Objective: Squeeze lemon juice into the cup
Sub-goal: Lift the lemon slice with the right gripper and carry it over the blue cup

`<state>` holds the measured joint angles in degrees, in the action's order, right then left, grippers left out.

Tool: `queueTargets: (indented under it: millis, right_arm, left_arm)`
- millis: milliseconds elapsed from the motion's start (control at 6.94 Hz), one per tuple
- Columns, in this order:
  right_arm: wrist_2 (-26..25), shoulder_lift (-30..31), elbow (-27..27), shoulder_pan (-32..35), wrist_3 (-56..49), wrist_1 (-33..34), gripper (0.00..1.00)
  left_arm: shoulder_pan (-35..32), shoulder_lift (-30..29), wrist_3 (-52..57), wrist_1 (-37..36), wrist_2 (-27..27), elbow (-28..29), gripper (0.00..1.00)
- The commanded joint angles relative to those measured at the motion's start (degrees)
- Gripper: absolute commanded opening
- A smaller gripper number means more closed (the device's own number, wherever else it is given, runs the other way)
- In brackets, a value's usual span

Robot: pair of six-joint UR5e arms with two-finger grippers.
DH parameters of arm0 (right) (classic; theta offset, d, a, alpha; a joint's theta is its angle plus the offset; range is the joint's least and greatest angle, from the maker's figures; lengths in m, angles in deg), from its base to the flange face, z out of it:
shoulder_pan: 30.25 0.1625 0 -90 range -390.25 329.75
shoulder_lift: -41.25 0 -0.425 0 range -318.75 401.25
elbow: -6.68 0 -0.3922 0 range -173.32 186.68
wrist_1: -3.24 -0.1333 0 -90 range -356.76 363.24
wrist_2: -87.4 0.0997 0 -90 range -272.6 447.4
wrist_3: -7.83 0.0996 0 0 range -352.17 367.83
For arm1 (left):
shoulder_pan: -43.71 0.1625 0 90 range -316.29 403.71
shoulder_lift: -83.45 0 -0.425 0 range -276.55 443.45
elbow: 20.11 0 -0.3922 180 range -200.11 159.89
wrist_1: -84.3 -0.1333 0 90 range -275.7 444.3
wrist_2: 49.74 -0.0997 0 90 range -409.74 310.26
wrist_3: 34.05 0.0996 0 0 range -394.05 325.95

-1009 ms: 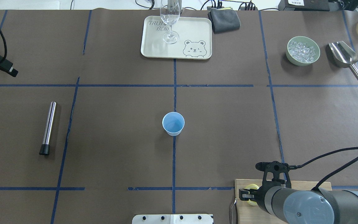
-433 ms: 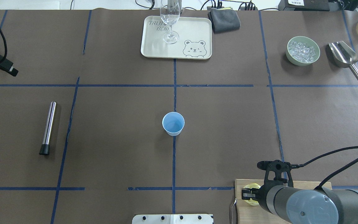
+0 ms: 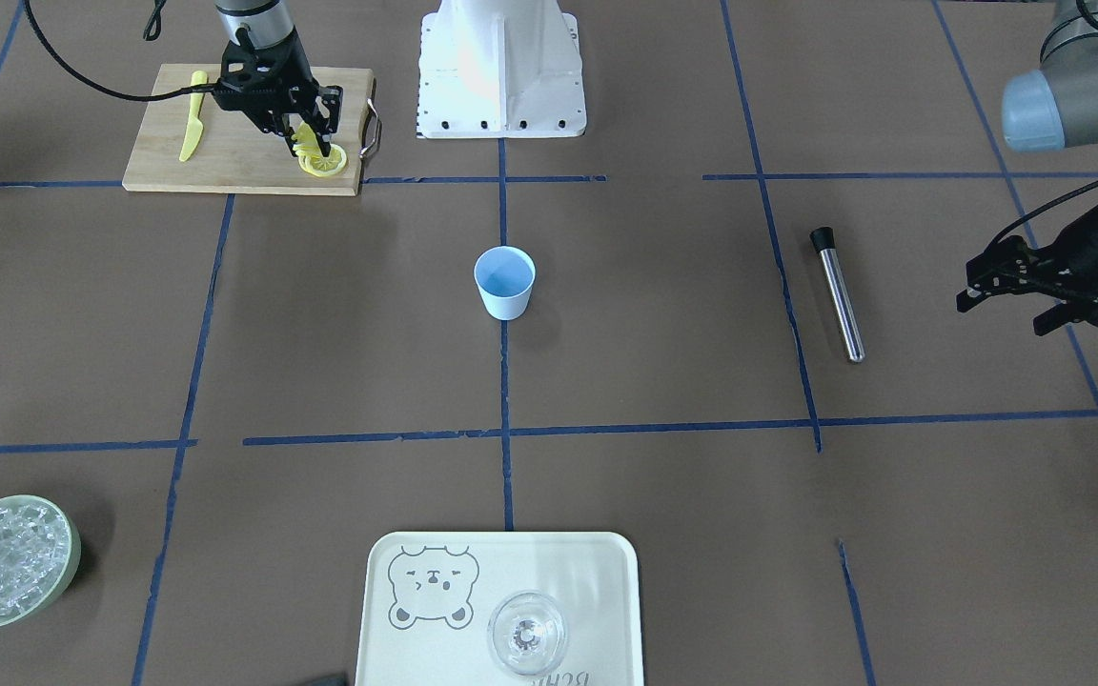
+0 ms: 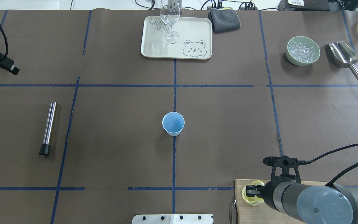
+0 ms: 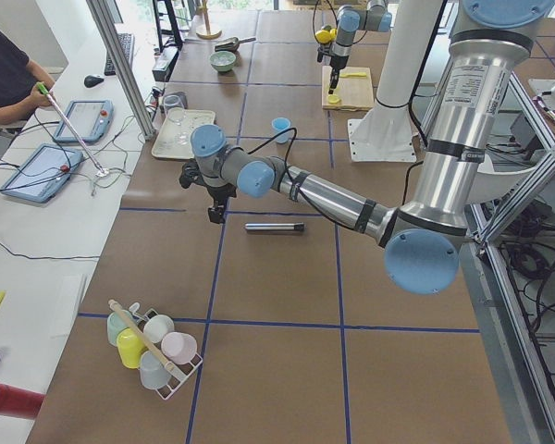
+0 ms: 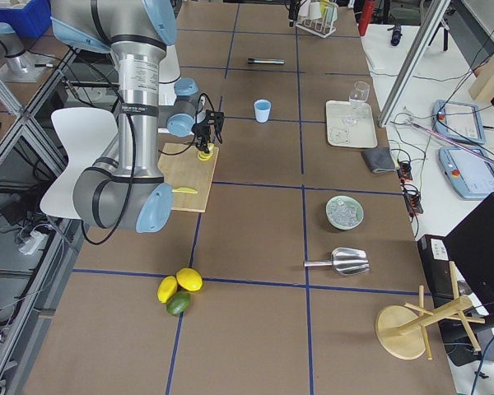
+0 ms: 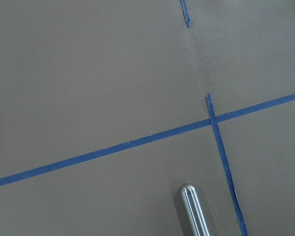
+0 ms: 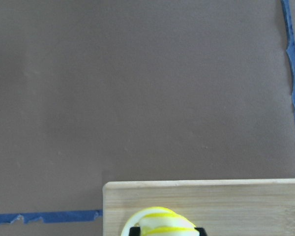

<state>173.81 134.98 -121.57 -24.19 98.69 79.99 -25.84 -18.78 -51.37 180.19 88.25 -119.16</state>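
Note:
The light-blue cup [image 4: 173, 123] [image 3: 504, 281] stands upright at the table's middle, with nothing showing inside it. My right gripper [image 3: 309, 143] [image 4: 251, 192] is over the wooden cutting board [image 3: 225, 162], shut on the lemon [image 8: 160, 222] [image 3: 307, 143], a yellow-rimmed slice bent between the fingers. Another slice [image 3: 325, 165] seems to lie flat on the board just beneath. The cup is well away from this gripper, toward the table's centre. My left gripper [image 3: 999, 319] hovers open and empty at the table's left side.
A slim yellow knife [image 3: 192, 129] lies on the board. A steel tube with a black cap [image 4: 48, 127] [image 7: 196, 211] lies near the left arm. At the far edge are a bear tray [image 4: 194, 28] with a wine glass [image 4: 169, 21], an ice bowl [image 4: 302, 50] and a scoop [image 4: 343, 56].
My right arm has risen slightly over the board, with the lemon slice staying between its fingers. The left arm and the cup have barely moved.

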Motion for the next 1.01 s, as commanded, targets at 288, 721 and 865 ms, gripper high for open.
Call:
queueTargets:
  millis: [288,721,865]
  right_arm:
    - [8.0,-9.1,3.0,12.2,-2.9,0.3,0.37]
    - [10.9,-32.0,9.8,16.9,-3.1,18.8,0.38]
    - [10.9,-37.6,15.8,17.5,-4.6,18.7,0.39]
  left_arm:
    - [-0.1,-0.1,0.0,0.0,0.0,-0.3,1.00]
    - [-0.1,-0.1,0.0,0.0,0.1,-0.2,1.00]
    - [-0.1,-0.1,0.0,0.0,0.1,-0.2,1.00]
